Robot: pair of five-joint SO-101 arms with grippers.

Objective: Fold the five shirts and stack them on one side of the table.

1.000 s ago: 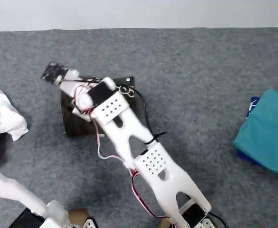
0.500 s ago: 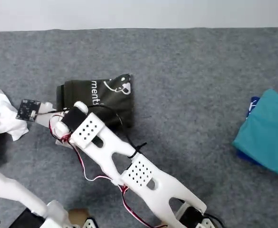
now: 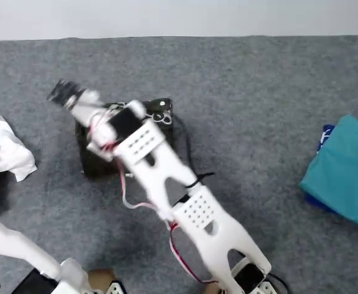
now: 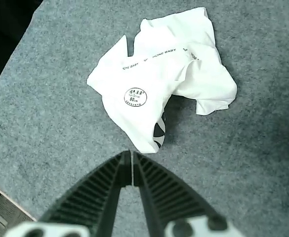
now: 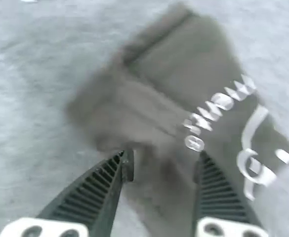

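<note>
The grey felt-like tabletop (image 3: 264, 86) spans the whole high view, with a pale wall along its far edge. The white right arm (image 3: 197, 211) stretches from the near edge diagonally toward the far left, and its forward part lies over the dark olive shirt (image 3: 93, 162). This shirt is folded into a rough rectangle left of the tabletop's middle, with white print showing at its far right corner. In the right wrist view the same dark olive shirt (image 5: 184, 74) lies under the right arm's jaws. The jaws are apart, with one tip over the cloth near its folded edge and the other over the printed side. That view is blurred, so whether the tips touch the fabric cannot be told.

At the right edge a folded teal shirt (image 3: 344, 171) rests on top of a blue garment (image 3: 325, 136), of which only a corner peeks out. These two are well apart from the dark olive shirt.

At the left edge a white shirt (image 3: 4, 150) lies crumpled and unfolded. In the left wrist view the white shirt (image 4: 159, 84) shows a round label and small print. The left arm's jaws are pressed together there, above bare tabletop, just beside the shirt's nearest fold. Part of the left arm (image 3: 7, 242) shows in the near left corner.
</note>
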